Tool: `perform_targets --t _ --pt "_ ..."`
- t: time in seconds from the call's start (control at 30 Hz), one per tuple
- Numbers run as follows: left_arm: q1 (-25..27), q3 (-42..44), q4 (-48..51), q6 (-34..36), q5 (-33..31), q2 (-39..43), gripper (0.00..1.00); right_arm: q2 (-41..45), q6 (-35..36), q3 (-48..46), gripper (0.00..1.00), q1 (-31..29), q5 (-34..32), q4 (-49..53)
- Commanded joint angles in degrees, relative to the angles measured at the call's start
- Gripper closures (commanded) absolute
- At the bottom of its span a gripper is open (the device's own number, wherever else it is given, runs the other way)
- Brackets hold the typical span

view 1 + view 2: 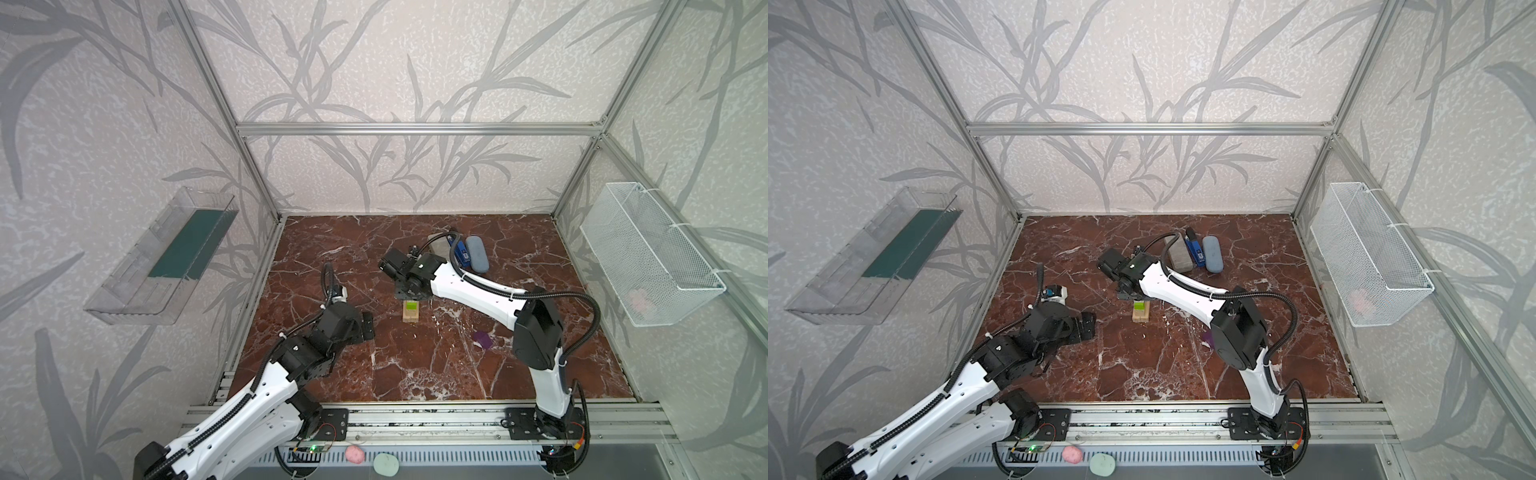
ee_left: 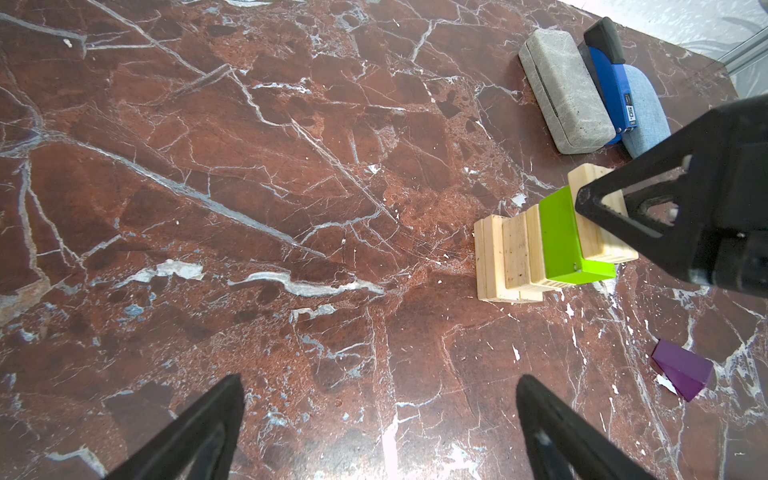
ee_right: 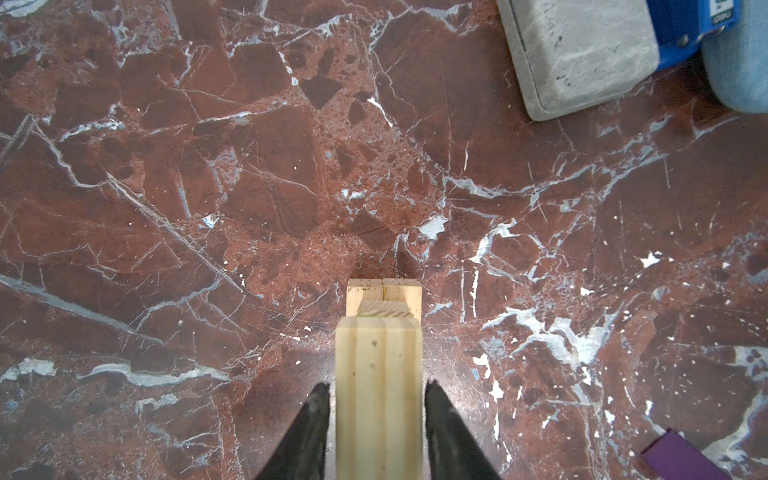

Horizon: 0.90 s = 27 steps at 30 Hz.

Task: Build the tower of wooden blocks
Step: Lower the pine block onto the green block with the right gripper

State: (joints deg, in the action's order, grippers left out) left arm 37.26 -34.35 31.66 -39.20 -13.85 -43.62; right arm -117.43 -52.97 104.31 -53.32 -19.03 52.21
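Observation:
The tower (image 1: 410, 316) (image 1: 1140, 316) (image 2: 511, 257) stands mid-table: pale wood blocks stacked in layers, a lime-green block (image 1: 412, 306) (image 2: 561, 241) above them, and a pale plank (image 3: 378, 374) (image 2: 602, 245) on top. My right gripper (image 3: 377, 390) points down over it. Its fingers (image 2: 615, 208) straddle that top plank with a thin gap on each side, so it is open. A purple block (image 1: 483, 340) (image 2: 681, 370) (image 3: 681, 461) lies on the table to the tower's right. My left gripper (image 2: 378, 382) (image 1: 368, 326) hovers wide open and empty, left of the tower.
A grey slab (image 1: 440, 245) (image 2: 565, 91), a blue tool (image 1: 461, 253) and a blue-grey oval case (image 1: 478, 253) lie together at the back. A wire basket (image 1: 648, 257) hangs on the right wall and a clear tray (image 1: 162, 257) on the left wall.

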Motion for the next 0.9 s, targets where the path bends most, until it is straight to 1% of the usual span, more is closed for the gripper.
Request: perform_targets --t 0.0,0.4,0.87 --pt "-0.43 0.51 -0.11 -0.40 -0.66 -0.06 0.00 -0.49 -0.46 0.41 0.62 -0.53 -0.74 1.32" --pt "-0.42 0.50 -0.02 -0.38 -0.48 0.26 0.00 0.50 -1.30 -1.01 0.65 -0.89 -0.32 0.34" --pt "-0.43 0.51 0.06 -0.37 -0.46 0.40 0.00 1.59 -1.79 -2.10 0.65 -1.08 -2.24 0.54"
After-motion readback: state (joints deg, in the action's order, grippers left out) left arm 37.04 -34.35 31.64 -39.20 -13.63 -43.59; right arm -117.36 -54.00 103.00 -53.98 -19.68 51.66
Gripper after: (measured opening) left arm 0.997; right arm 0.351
